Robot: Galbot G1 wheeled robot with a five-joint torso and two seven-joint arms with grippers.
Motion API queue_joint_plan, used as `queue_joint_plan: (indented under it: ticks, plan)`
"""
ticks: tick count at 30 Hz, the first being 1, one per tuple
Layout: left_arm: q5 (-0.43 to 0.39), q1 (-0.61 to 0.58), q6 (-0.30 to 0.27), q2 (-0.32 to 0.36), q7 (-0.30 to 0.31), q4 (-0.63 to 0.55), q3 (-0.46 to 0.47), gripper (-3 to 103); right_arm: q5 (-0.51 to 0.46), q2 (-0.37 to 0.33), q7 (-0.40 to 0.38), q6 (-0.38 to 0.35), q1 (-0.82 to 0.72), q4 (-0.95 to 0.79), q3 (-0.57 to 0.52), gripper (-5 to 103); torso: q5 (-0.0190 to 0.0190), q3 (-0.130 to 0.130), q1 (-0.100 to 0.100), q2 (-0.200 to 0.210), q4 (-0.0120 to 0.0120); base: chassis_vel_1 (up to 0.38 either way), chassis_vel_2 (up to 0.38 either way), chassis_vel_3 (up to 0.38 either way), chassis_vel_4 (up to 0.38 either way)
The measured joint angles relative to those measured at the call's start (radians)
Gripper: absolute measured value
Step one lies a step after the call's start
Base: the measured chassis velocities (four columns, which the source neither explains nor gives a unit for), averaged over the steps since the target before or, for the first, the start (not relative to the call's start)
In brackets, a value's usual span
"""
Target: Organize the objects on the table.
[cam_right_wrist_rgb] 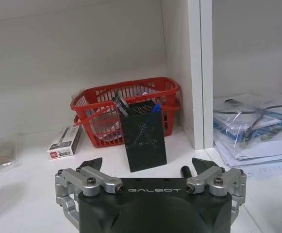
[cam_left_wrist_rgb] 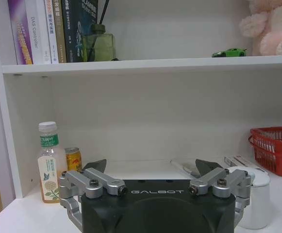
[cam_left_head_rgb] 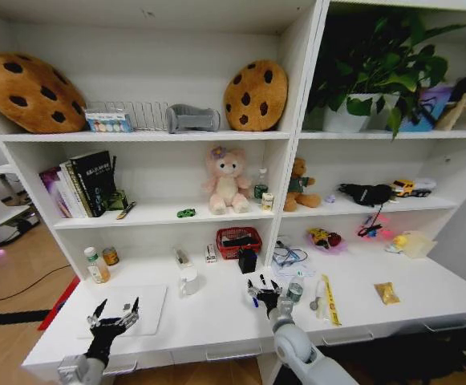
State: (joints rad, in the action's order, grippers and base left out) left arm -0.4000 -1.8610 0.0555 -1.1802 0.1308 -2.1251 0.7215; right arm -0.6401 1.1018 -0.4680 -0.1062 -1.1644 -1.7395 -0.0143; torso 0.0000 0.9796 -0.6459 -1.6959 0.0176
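galbot lettering: left gripper [cam_left_wrist_rgb: 150,171] | right gripper [cam_right_wrist_rgb: 148,167] | fingers spread

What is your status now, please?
Left gripper open, empty, over laptop. Right gripper open, empty, over table, facing pen holder and red basket. Clear bottle close beside right gripper.

Ahead of my right pincer [cam_right_wrist_rgb: 149,166] a mesh pen holder [cam_right_wrist_rgb: 143,136] stands before the basket [cam_right_wrist_rgb: 127,109]; a packet [cam_left_head_rgb: 386,293] lies right, the laptop [cam_left_head_rgb: 128,309] under my left pincer [cam_left_head_rgb: 115,312].
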Motion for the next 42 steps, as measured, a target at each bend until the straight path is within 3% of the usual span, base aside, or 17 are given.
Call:
queue_joint_plan:
  ticks: [3,16,42]
  plan:
    - [0.000,-0.013,0.003,-0.002,0.000,-0.006,0.011,100,-0.074,0.005,-0.024,-0.026,0.031,-0.001,0.021,100,0.0000,0.000,0.000,0.000,0.0000,0.000,0.000,0.000,0.000]
    - [0.004,-0.024,0.011,-0.017,-0.002,-0.006,0.015,100,-0.212,-0.017,-0.089,-0.090,0.069,0.004,0.050,100,0.0000,0.000,0.000,0.000,0.0002,0.000,0.000,0.000,0.000]
    - [-0.019,-0.025,0.029,-0.024,-0.016,0.027,0.036,100,-0.290,-0.066,-0.089,-0.122,0.206,0.116,0.207,100,0.0000,0.000,0.000,0.000,0.0001,0.000,0.000,0.000,0.000]
